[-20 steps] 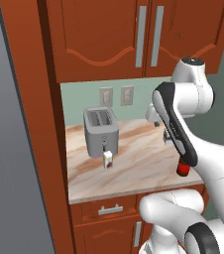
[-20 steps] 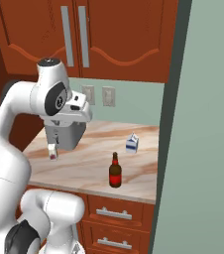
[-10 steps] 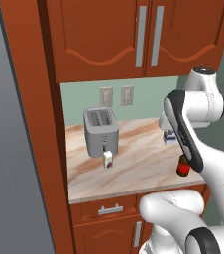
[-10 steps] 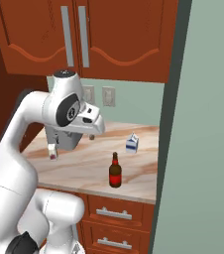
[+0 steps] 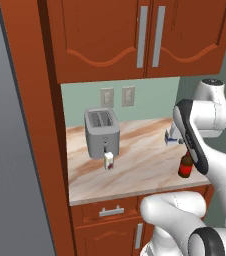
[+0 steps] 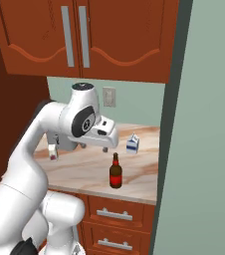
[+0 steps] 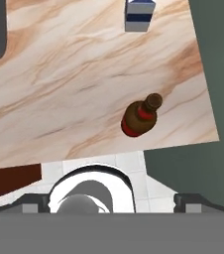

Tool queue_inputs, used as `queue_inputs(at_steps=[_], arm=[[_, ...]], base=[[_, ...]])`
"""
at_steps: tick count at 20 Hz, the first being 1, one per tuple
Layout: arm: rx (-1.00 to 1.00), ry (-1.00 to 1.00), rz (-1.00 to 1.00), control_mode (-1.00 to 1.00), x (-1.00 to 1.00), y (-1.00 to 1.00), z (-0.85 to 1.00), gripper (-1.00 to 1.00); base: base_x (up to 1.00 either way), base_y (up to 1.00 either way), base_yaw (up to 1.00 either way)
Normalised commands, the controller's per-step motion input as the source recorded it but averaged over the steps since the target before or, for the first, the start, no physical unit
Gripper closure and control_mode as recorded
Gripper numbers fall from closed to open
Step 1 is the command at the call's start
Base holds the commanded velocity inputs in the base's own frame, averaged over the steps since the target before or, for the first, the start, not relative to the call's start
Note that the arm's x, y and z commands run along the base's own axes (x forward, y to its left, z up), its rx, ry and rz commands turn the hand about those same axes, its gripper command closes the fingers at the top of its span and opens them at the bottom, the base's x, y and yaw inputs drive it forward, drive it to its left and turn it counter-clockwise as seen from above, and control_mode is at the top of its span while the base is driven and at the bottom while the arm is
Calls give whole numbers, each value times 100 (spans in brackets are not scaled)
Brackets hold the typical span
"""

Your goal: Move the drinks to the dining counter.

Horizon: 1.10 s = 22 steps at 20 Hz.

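Observation:
The dark brown bottle (image 6: 115, 172) with a red label stands upright near the front of the narrow marbled counter (image 6: 84, 169). Behind it, towards the wall, stands the white-and-blue carton (image 6: 132, 143). My gripper (image 6: 92, 147) hangs open above the counter, left of the bottle, holding nothing. Looking down in the hand view, the bottle (image 7: 141, 116) lies right of centre, the carton (image 7: 139, 15) at the top edge, and the open gripper (image 7: 111, 201) is well above both. My forearm partly covers the bottle (image 5: 186, 167) and the carton (image 5: 172, 140) in the left base view. The dining counter is out of view.
A grey toaster (image 5: 102, 132) stands at the counter's back left, with a small white shaker (image 5: 108, 161) in front of it. Red-brown upper cabinets (image 5: 135, 35) hang overhead. A grey-green wall (image 6: 204, 149) closes the counter's right end.
My arm has swung to the right over the counter, bringing the hand closer to the bottle. The gripper has stayed open; bottle and carton have not moved.

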Motion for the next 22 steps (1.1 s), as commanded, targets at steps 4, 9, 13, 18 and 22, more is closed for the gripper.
queue_inputs(at_steps=[4, 9, 13, 18, 22], arm=[[0, 2, -2, -100, 0, -19, -32, -100], [0, 2, 0, -100, 0, -23, -31, -100], [0, 1, 0, -100, 2, -20, -23, -100], [0, 0, 0, -100, 13, -14, -17, -100], [0, 0, 0, -100, 29, -6, -9, -100]], base=[[0, 0, 0], [0, 0, 0], [0, 0, 0], [0, 0, 0], [0, 0, 0]])
